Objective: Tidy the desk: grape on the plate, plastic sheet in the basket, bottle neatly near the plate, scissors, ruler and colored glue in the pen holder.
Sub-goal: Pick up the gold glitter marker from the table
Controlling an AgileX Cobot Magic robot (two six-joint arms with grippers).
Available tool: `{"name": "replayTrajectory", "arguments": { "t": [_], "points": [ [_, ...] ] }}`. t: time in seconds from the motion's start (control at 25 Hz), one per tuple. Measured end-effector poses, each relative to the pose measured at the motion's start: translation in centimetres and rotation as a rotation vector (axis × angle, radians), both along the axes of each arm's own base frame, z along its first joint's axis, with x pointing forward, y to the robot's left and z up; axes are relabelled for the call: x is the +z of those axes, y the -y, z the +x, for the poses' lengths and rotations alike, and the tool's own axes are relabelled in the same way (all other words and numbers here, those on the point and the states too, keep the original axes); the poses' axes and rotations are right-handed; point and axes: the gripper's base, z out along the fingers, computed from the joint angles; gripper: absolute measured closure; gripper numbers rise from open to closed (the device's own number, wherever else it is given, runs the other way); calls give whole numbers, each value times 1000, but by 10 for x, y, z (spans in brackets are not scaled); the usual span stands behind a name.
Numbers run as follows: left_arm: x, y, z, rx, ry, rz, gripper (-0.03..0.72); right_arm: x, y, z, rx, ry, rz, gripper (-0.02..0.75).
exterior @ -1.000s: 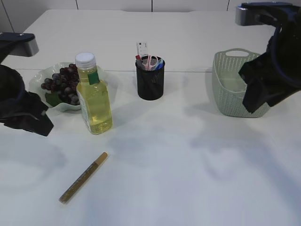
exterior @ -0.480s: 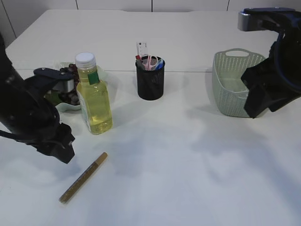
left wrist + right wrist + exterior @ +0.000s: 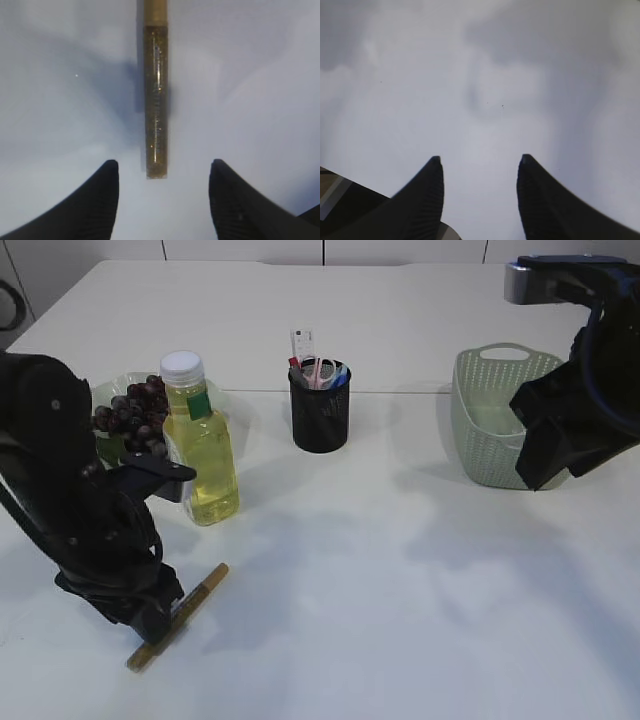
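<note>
The left arm is now reaching lower and further right than half a second ago, having come down over the near end of the colored glue stick, while the right arm is staying at the upper right edge.

One white surface is filling the frame. One pale green basket is standing at the right, partly behind the right arm. One bottle of yellow liquid is standing upright at the left, touching one plate behind it that is carrying one bunch of grapes. One black mesh pen holder is sitting at upper centre, with scissors and a ruler sticking out.

One colored glue stick is lying flat at lower left. The left gripper is hovering with jaws spread on either side of its end, not touching. The right gripper is hanging with jaws spread over bare surface.
</note>
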Motion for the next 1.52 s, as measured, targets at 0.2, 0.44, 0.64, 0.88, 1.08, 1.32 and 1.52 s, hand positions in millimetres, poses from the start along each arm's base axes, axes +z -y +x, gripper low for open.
{"name": "replayTrajectory", "arguments": {
  "t": [0.2,0.44,0.64,0.88,1.08,1.32,1.52],
  "points": [
    [-5,1,4,6,26,-7,266,0,0,0,0,0,0,354],
    [-5,3,9,13,74,-23,266,0,0,0,0,1,0,354],
    [-14,3,9,13,52,-12,267,0,0,1,-1,7,2,356],
    [-22,4,12,19,46,-11,266,0,0,1,-1,7,2,356],
    [-26,5,13,25,54,-14,267,0,0,1,-1,7,2,356],
    [-35,6,14,28,36,-6,267,0,0,1,-1,9,2,357],
    [-41,6,15,28,25,0,267,0,0,1,-1,9,2,357]
  ]
}}
